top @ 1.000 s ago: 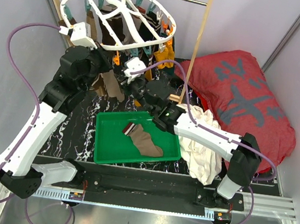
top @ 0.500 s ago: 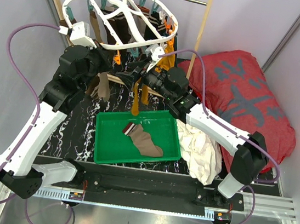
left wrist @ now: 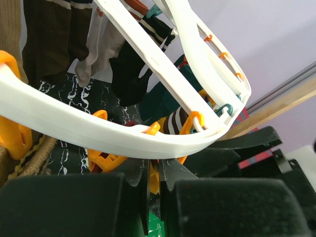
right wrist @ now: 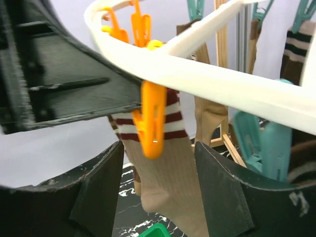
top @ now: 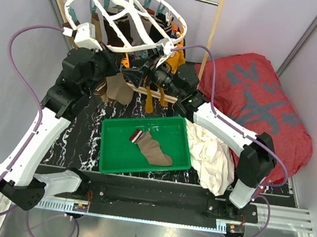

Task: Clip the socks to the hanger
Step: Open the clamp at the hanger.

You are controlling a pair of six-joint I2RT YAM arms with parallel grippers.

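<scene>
Hanger up and loaded, one sock down

We see the white oval hanger (left wrist: 98, 133) hanging tilted over the counter's (top: 85, 122) far edge with dark brown and striped socks (top: 122, 32) clipped beneath it. A tan sock (right wrist: 168, 182) with a maroon-and-cream cuff hangs just behind an orange clip (right wrist: 150, 123). A brown striped-cuff sock (top: 153, 150) lies flat toward the near edge.
</scene>
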